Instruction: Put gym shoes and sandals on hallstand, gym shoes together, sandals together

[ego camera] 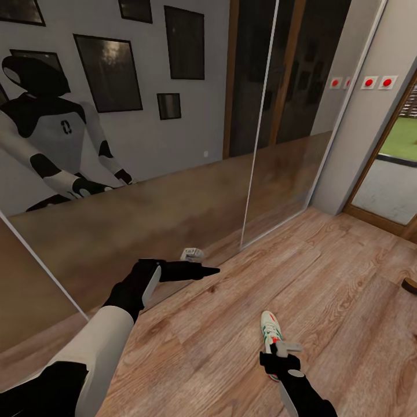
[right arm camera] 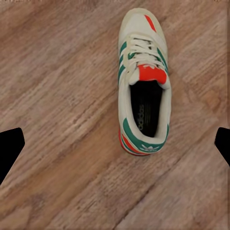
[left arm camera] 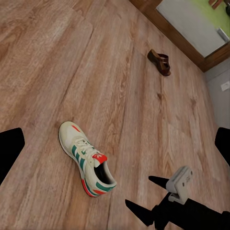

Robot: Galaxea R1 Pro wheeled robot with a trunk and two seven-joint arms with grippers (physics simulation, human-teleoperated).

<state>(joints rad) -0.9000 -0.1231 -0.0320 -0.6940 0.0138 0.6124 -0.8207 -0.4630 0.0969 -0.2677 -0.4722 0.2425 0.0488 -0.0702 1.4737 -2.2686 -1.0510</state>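
While the right tool (ego camera: 273, 358) hovers spread above it, a white lace-up sneaker with teal stripes (right arm camera: 143, 81) lies on the wood-plank floor (ego camera: 347, 272).
Left tool (ego camera: 209, 270) spread, empty; a brown sandal (left arm camera: 159, 62) lies well apart near the doorway.

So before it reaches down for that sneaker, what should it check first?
1. Sneaker lies upright on the floor: ok.
2. Right tool hangs above the sneaker: ok.
3. Right tool open wide enough: ok; fingertips sit at the wrist view's edges.
4. Left tool is away from the sneaker: ok.
5. Sandal lies well apart: ok.
6. Shoe rack location: cannot tell.
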